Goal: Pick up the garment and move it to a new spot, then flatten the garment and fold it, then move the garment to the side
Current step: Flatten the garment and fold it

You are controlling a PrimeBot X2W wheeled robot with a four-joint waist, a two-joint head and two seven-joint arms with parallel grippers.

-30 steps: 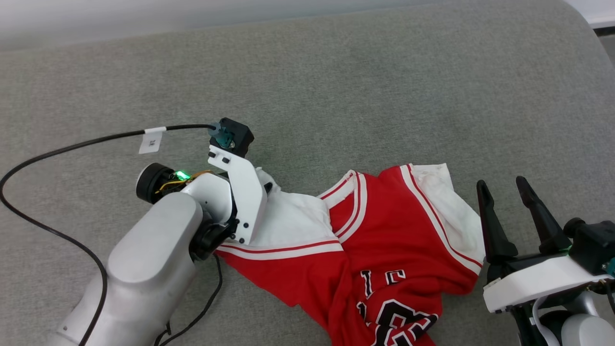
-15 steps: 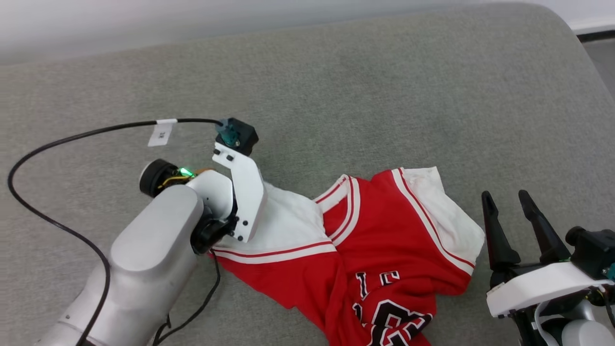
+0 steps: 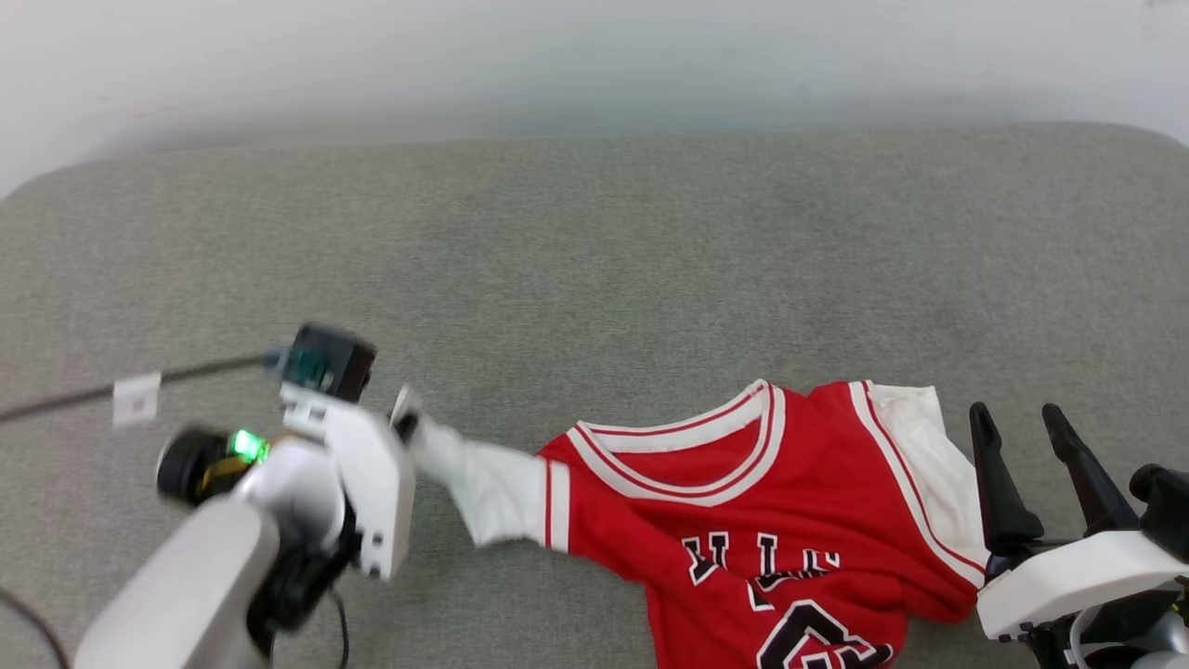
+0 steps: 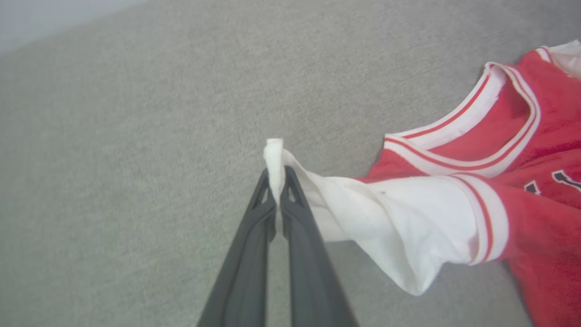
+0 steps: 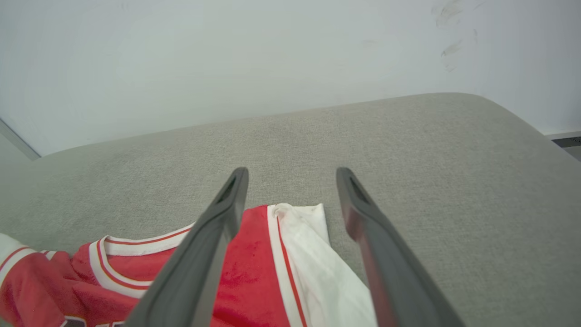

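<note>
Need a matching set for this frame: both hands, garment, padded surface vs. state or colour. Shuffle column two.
Column 1
1. left hand
2. right hand
3. garment
4. padded surface

Column 2
A. open, holding nothing
B. grey fabric
C. shut on the tip of a white sleeve
D. red, lettering facing up

Pairs: 1-C, 2-A, 3-D, 4-B

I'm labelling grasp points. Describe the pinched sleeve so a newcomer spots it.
On the grey cushion lies a red jersey. Its white sleeve on the robot's left stretches into the shut left tool; the other sleeve lies loose beside the open right tool.
</note>
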